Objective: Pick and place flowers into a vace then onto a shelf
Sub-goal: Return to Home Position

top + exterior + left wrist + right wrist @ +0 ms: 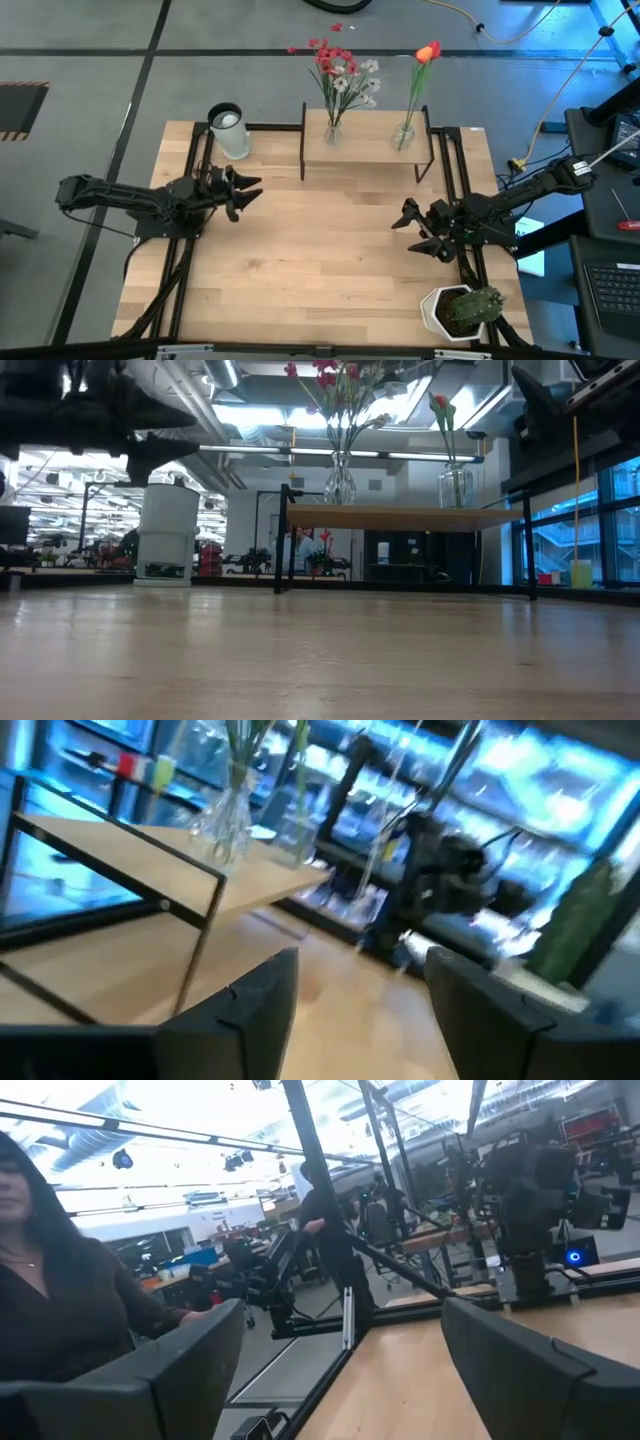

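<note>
We are holding the fingers of the left gripper [249, 193] and the right gripper [407, 231] apart and empty, hovering at opposite sides of the table [320, 255], since the placing looks finished. Two vases [332, 131] are standing on the shelf [368, 150], one carrying red and white flowers [340, 68], the other one tulip [428, 52].

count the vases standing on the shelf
2. One vase holding red and white flowers stands at the shelf's left end in the high view; the other vase, holding an orange tulip, stands at its right end. None looks hidden.
</note>
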### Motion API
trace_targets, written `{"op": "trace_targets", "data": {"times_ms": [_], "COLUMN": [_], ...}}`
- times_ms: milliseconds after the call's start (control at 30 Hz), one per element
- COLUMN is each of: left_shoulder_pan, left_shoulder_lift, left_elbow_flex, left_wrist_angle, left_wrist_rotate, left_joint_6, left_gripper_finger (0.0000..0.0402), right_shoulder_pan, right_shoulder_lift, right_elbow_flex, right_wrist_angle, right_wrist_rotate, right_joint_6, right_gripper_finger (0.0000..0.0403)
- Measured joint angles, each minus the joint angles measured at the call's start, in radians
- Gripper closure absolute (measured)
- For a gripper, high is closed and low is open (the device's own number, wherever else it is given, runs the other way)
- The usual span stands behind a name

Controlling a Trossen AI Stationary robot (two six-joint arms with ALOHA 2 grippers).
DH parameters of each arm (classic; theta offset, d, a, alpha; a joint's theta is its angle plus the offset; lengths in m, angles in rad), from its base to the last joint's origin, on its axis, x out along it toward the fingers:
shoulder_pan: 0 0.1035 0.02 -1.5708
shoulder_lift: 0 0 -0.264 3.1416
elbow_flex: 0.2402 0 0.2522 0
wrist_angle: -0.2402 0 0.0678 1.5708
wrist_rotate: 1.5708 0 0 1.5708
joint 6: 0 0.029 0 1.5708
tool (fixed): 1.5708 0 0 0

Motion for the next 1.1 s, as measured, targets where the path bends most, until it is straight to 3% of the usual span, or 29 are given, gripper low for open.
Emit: {"op": "trace_targets", "data": {"times_ms": [367,1100], "left_shoulder_pan": [0.013,0.089], "left_shoulder_lift": [-0.071,-0.375], "left_elbow_flex": [-0.016,-0.016], "left_wrist_angle": [-0.015,-0.272], "left_wrist_rotate": [0.011,0.010], "left_joint_6": [0.046,0.063], "left_gripper_finger": [0.0190,0.0190], "right_shoulder_pan": [0.000,0.000], "right_shoulder_lift": [-0.058,-0.526], "right_elbow_flex": [0.000,0.000], "right_wrist_angle": [-0.002,-0.387], "right_wrist_rotate": [-0.028,-0.012], "right_joint_6": [-0.049,-0.154], "right_gripper_finger": [0.0061,0.0061]}}
